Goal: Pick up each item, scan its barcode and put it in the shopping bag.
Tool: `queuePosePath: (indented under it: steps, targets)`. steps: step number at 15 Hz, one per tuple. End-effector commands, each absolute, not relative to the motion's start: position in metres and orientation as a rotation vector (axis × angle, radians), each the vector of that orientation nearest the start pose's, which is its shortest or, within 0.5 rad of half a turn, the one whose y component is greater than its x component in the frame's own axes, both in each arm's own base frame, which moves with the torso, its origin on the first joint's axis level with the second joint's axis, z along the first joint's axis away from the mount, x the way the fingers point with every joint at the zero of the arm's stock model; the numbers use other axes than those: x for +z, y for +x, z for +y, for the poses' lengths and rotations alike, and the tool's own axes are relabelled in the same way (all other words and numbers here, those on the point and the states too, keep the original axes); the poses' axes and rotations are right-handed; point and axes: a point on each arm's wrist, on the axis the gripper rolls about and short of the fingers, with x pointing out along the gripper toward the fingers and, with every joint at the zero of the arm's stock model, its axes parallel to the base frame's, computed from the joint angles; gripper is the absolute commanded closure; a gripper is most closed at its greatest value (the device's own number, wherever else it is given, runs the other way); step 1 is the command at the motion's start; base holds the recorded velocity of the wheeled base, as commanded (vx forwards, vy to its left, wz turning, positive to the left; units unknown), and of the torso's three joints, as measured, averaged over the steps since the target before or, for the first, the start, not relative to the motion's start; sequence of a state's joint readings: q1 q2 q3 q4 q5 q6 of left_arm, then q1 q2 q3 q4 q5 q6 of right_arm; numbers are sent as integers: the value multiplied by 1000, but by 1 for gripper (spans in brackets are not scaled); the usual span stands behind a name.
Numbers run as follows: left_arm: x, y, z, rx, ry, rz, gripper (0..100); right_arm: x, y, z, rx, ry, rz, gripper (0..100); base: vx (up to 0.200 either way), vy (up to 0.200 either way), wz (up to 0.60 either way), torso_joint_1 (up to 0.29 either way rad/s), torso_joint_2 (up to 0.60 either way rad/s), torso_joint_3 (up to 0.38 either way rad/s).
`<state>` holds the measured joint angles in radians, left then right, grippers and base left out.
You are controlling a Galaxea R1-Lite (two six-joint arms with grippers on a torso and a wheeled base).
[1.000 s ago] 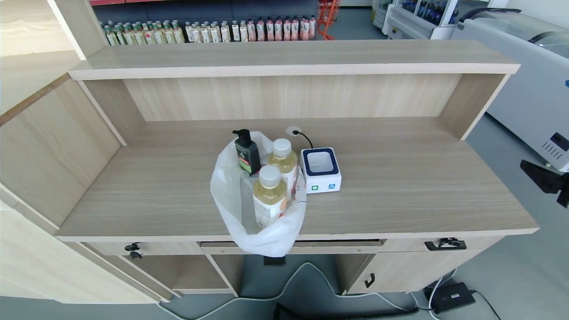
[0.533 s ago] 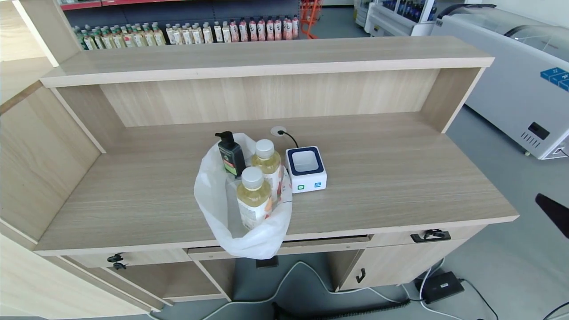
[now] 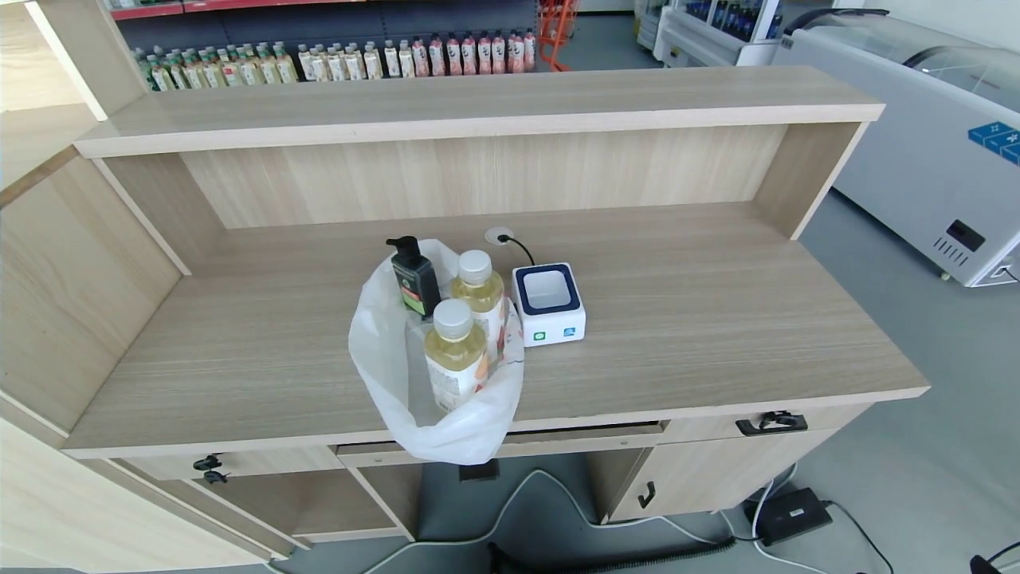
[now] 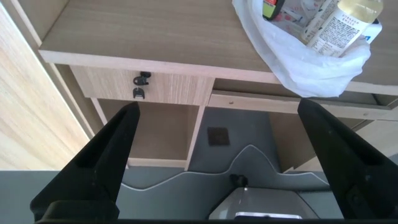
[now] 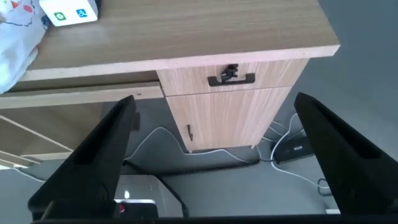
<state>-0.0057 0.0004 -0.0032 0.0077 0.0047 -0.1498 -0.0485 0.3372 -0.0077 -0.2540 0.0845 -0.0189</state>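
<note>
A white shopping bag (image 3: pixel 382 359) stands on the wooden counter (image 3: pixel 701 319), its lip hanging over the front edge. Inside stand two bottles of yellow drink (image 3: pixel 456 355) (image 3: pixel 479 295) and a black pump bottle (image 3: pixel 414 279). Right beside the bag sits the white scanner box (image 3: pixel 548 307) with a blue rim. My left gripper (image 4: pixel 219 107) is open and empty, above counter height in front of the counter, left of the bag (image 4: pixel 311 59). My right gripper (image 5: pixel 216 101) is open and empty too, above counter height before the right drawer, with the scanner (image 5: pixel 68 11) ahead to the left.
The counter has a raised back shelf (image 3: pixel 478 104) and side walls. Drawers with black handles (image 3: pixel 769 422) (image 3: pixel 209 466) sit under the top, and cables (image 3: pixel 606 534) lie on the floor. A shelf of bottles (image 3: pixel 335 60) and freezers (image 3: pixel 916 119) stand behind.
The head camera shifted early on, then held still. The right gripper, seen at the right edge before, has sunk out of the head view. Bag, bottles and scanner have not moved.
</note>
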Motion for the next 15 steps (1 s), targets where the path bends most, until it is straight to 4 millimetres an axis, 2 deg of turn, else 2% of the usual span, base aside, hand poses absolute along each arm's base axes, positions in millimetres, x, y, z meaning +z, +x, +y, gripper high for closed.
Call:
queuePosePath:
  steps: [1,3,6,15]
  targets:
    - [76,-23,0,-1,-150,5,0,84,-19,1,61,-17,-24,0,0,0,0,0,0,0]
    - [76,-23,0,-1,-150,5,0,82,-23,2,119,-21,-68,0,0,0,0,0,0,0]
    - [76,-23,0,-1,-150,5,0,83,-23,2,117,-73,-73,0,0,0,0,0,0,0]
    - [76,-23,0,0,-150,5,0,83,-23,2,118,-4,-69,0,0,0,0,0,0,0]
